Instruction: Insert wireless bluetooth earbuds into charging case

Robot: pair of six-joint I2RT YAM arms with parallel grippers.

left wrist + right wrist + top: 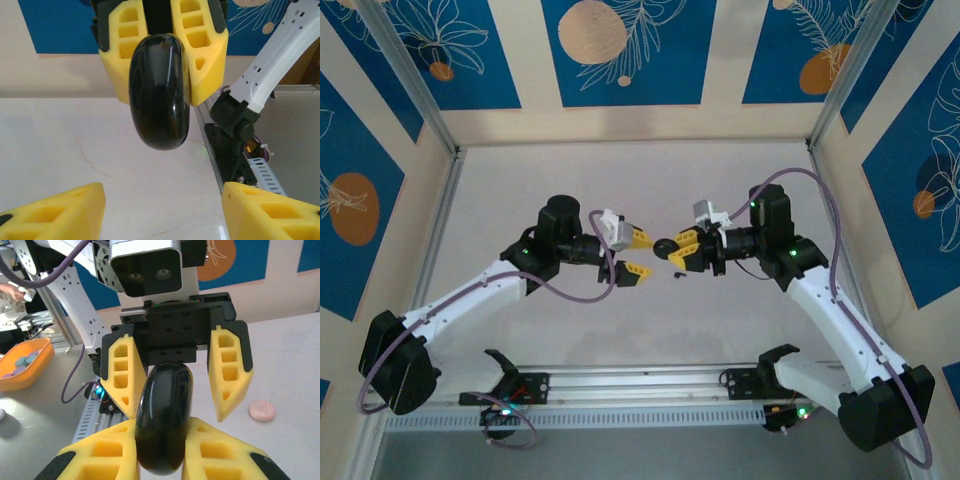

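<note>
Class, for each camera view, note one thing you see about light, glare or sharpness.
Top external: soft, even light, faint shadows on the table. Left wrist: pale reflections streak the black case, and the table glints near the bottom edge. Right wrist: the black case shines along its rim; the orange tray looks soft.

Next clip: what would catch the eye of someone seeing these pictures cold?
A glossy black case is held edge-on above the middle of the table, clamped between the yellow fingers of the right gripper. The left gripper faces it, fingers apart. A small pale pink round piece lies on the table nearby.
</note>
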